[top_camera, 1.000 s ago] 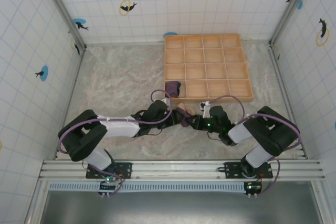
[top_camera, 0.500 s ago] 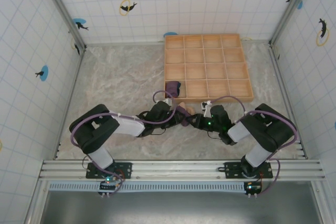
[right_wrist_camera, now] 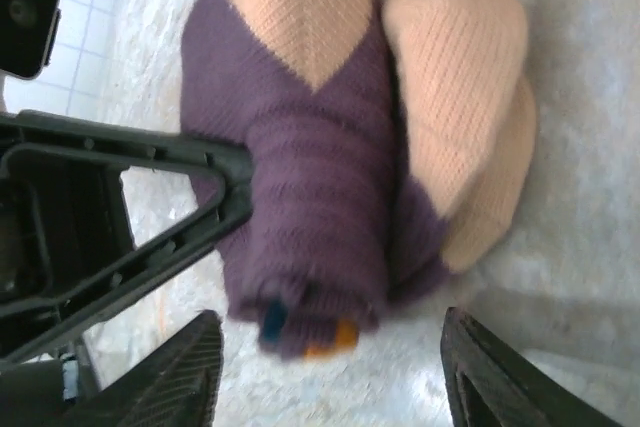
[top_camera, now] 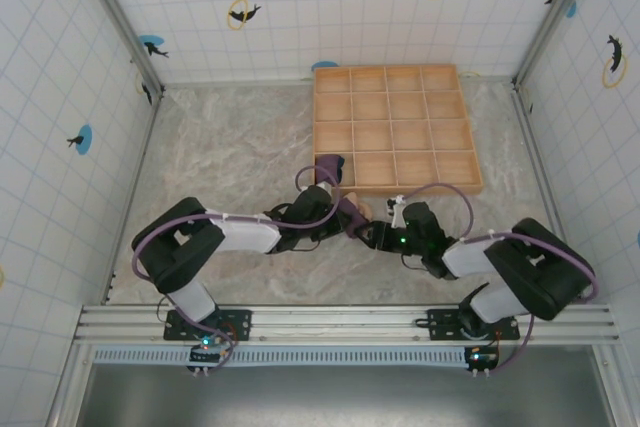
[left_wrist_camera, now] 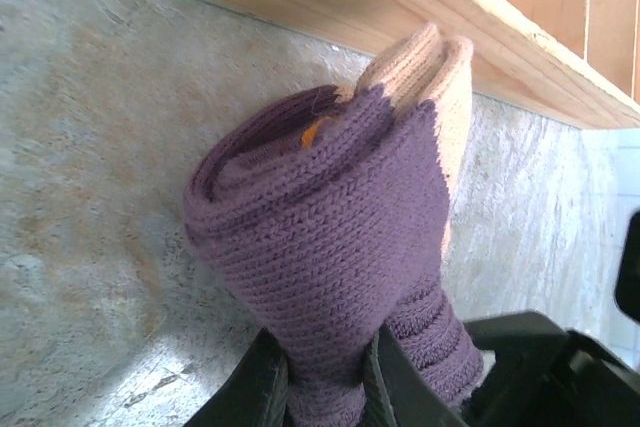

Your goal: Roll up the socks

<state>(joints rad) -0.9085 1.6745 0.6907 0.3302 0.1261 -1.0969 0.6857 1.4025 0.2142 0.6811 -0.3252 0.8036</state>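
A dark purple sock roll [left_wrist_camera: 330, 207] with tan toes lies on the marble table just in front of the wooden tray [left_wrist_camera: 420, 7]. My left gripper [left_wrist_camera: 328, 387] is shut on its lower end, which is pinched between the two black fingers [left_wrist_camera: 262, 392]. In the top view the left gripper [top_camera: 338, 210] holds this sock bundle [top_camera: 351, 217] from the left. My right gripper [right_wrist_camera: 330, 372] stands open just short of the sock roll [right_wrist_camera: 310, 177], fingers on either side and touching nothing. From above, the right gripper [top_camera: 373, 235] sits right of the bundle. Another purple sock bundle [top_camera: 330, 164] rests in the tray's near-left compartment.
The compartmented wooden tray [top_camera: 400, 187] stands at the back right, its near rim just beyond the grippers. The left gripper's black finger [right_wrist_camera: 150, 197] crosses the right wrist view beside the roll. Tiled walls enclose the table; bare marble [top_camera: 220, 157] lies to the left.
My left gripper has shut on the sock roll. My right gripper has let go of it and opened. My left arm shifted slightly toward the tray.
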